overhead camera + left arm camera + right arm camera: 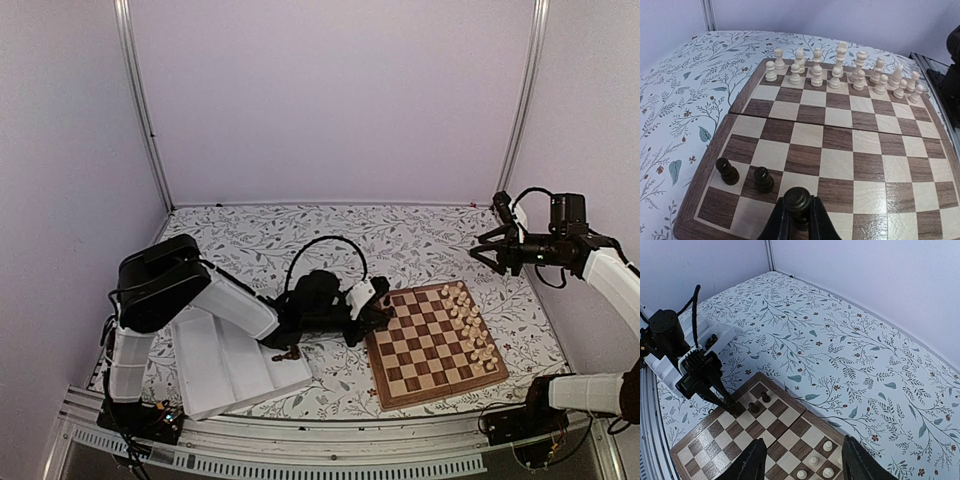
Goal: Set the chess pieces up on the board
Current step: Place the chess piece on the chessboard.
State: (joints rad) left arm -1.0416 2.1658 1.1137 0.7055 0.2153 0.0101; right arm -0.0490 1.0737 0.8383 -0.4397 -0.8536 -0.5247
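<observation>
The top camera sits above and behind the arm bases. It looks down and forward across the table to the back wall, taking in both arms and the whole board. The left wrist camera rides low and close at one end of the board, facing along the squares to the cream pieces at the far end. The left gripper and the dark piece it pinches sit at the bottom edge. The right wrist camera hangs high, looking down past the right gripper at that same end and the left arm. All three share the board.
</observation>
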